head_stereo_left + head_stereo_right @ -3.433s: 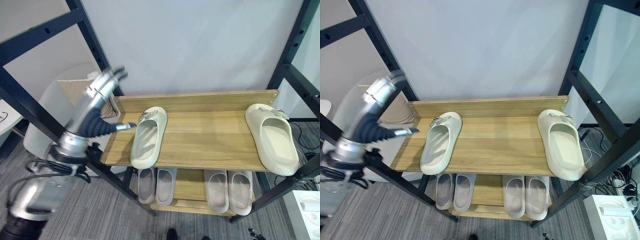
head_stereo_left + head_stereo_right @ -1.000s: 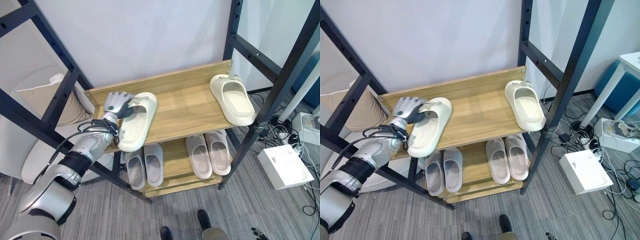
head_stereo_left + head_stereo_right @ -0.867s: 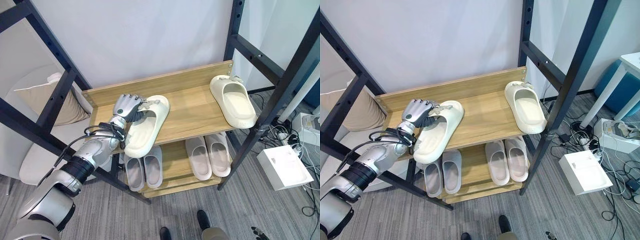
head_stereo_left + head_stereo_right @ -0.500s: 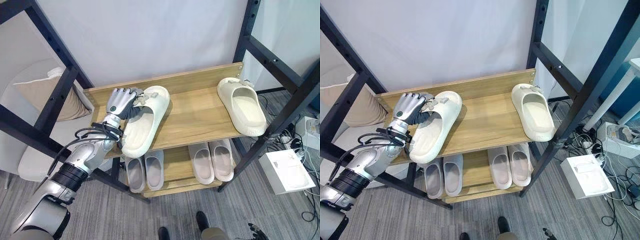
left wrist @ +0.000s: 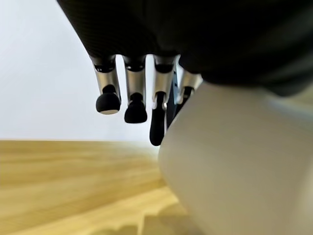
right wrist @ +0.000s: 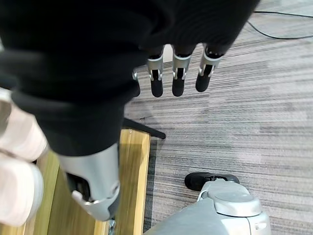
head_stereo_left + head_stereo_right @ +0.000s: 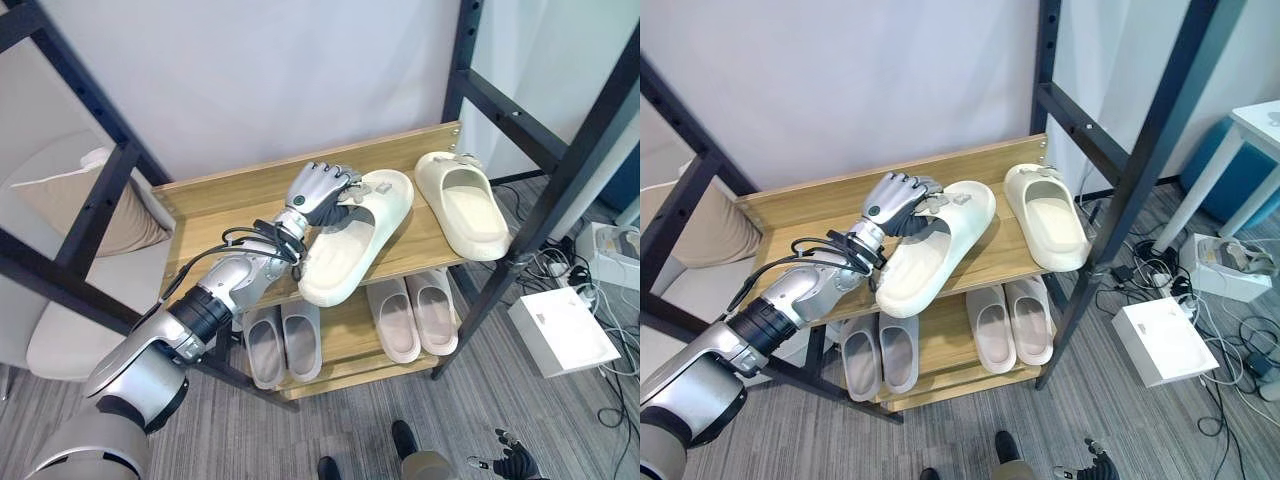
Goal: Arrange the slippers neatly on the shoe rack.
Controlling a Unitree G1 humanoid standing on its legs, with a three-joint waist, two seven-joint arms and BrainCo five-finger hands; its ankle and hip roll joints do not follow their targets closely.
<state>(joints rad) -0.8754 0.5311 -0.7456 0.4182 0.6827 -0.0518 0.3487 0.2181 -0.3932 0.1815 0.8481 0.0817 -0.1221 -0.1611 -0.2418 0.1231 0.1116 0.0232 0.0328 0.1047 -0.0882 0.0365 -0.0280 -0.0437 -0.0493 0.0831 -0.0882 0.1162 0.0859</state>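
My left hand [image 7: 318, 190] is shut on the strap end of a cream slipper [image 7: 355, 238] above the top wooden shelf [image 7: 215, 215]. That slipper is held aslant in the air, with its heel past the shelf's front edge. A little to its right the matching cream slipper [image 7: 465, 205] lies flat near the shelf's right end, a small gap between the two. In the left wrist view my fingers [image 5: 132, 105] sit against the slipper's pale side [image 5: 239, 161]. My right hand [image 6: 176, 81] hangs open over the grey carpet, holding nothing.
On the lower shelf stand two pairs of pale slippers [image 7: 283, 340] [image 7: 410, 315]. Black steel posts [image 7: 545, 215] frame the rack on both sides. A cushioned seat [image 7: 60, 200] is at the left, a white box [image 7: 565, 330] and cables on the floor at the right. My own foot [image 7: 402, 438] shows below.
My left hand has carried the cream slipper to the right along the top shelf, from the left end to close beside the other slipper. The camera has also shifted.
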